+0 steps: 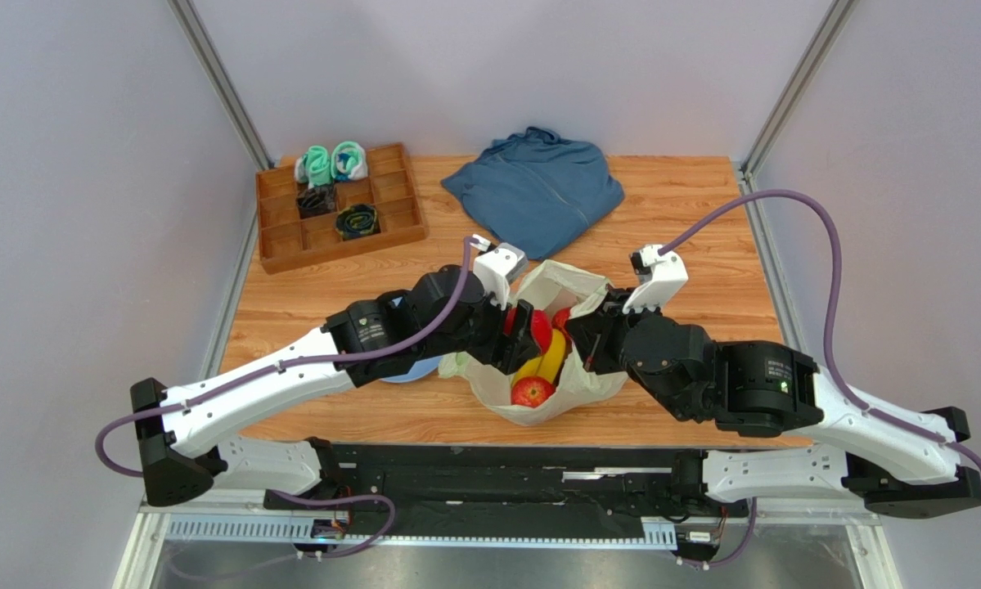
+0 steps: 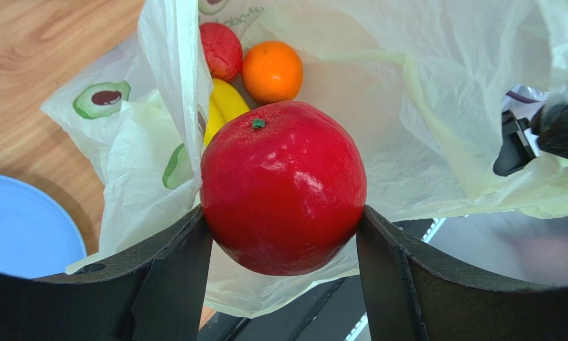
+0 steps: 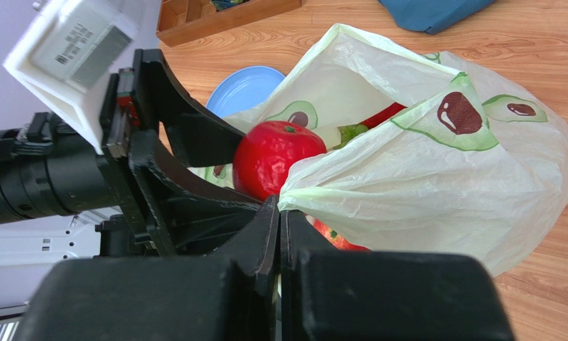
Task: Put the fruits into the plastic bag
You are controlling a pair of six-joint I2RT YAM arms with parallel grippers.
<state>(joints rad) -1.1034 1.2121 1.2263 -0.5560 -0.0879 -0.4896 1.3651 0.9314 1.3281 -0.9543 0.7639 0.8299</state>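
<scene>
Left wrist: left pincer (image 2: 283,213) clamps glossy red round fruit (image 2: 283,177) over pale-green plastic bag (image 2: 422,92); right pincer (image 3: 279,207) pinches its rim; next likely lower, release.

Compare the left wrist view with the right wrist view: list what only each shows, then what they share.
Left wrist only: an orange lying deep inside the plastic bag. Right wrist only: the wooden tray and the blue garment on the table beyond the bag. Both: the left gripper clamped on a large red fruit at the bag's mouth, the blue plate beside the bag, and the wooden table.
</scene>
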